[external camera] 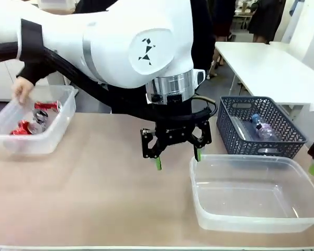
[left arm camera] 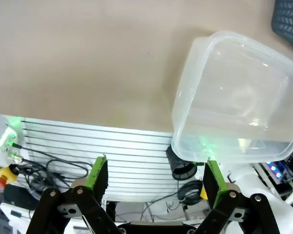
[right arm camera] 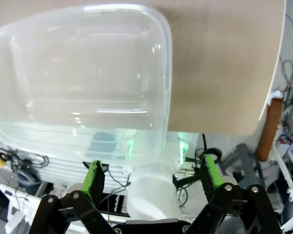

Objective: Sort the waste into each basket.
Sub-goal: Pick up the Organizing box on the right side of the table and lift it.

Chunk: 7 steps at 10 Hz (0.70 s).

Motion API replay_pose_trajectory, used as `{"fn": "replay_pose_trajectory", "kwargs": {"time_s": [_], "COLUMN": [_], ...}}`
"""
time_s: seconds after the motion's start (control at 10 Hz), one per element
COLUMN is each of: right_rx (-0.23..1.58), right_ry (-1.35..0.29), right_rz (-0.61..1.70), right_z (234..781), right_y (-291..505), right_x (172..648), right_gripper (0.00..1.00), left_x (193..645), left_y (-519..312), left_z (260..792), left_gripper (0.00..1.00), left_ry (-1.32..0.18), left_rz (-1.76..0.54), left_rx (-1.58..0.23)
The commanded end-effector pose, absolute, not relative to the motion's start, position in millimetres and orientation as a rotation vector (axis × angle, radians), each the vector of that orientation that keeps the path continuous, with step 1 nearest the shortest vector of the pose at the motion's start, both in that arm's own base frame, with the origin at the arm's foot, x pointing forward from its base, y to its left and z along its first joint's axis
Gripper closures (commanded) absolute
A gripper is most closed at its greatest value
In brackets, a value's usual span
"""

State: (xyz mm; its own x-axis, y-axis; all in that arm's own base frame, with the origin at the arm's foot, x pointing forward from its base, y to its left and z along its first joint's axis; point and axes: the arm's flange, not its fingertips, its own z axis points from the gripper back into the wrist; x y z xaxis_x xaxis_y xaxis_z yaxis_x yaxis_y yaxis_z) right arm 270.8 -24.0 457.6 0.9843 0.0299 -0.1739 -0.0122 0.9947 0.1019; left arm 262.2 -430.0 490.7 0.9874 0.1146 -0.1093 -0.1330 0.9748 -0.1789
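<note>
Cans [external camera: 42, 111]: crushed, red and silver, in left tub [external camera: 26, 144], far left of table. Person's hand [external camera: 22, 90] at its rim, likely placing one.
Bottle [external camera: 261, 128]: clear, lying in grey basket [external camera: 275, 142] behind right tub [external camera: 251, 222]; already sorted.
Right tub: nothing inside, probably emptied of the waste.
Left gripper [external camera: 178, 159]: jaws wide apart, nothing held, hanging just beside right tub's far-left corner.
Right gripper [right arm camera: 151, 168]: jaws apart, nothing held, over right tub's end.
Obstacles: basket's lattice wall around bottle; left arm's bulk across table middle.
</note>
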Motion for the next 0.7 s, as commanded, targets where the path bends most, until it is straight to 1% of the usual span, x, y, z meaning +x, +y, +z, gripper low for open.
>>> {"fn": "replay_pose_trajectory", "kwargs": {"time_s": [0.0, 0.1, 0.3, 0.6], "right_rx": [0.077, 0.072, 0.061, 0.03], "right_ry": [0.236, 0.282, 0.348, 0.388], "right_rz": [0.045, 0.021, -0.01, -0.046], "right_z": [432.0, 405.0, 372.2, 344.7], "right_y": [-17.7, -20.5, -26.6, -31.8], "right_x": [284.1, 288.7, 282.0, 273.6], "right_gripper": [0.0, 0.0, 0.0, 0.0], "left_x": [258.2, 256.3, 254.2, 260.2], "left_y": [-446.2, -464.2, -490.7, -511.8], "left_z": [469.8, 448.9, 425.3, 404.2], "left_gripper": [0.0, 0.0, 0.0, 0.0], "left_ry": [0.052, 0.03, -0.001, -0.039], "left_rz": [0.171, 0.206, 0.233, 0.3], "left_rx": [-0.147, -0.113, -0.092, -0.062]}}
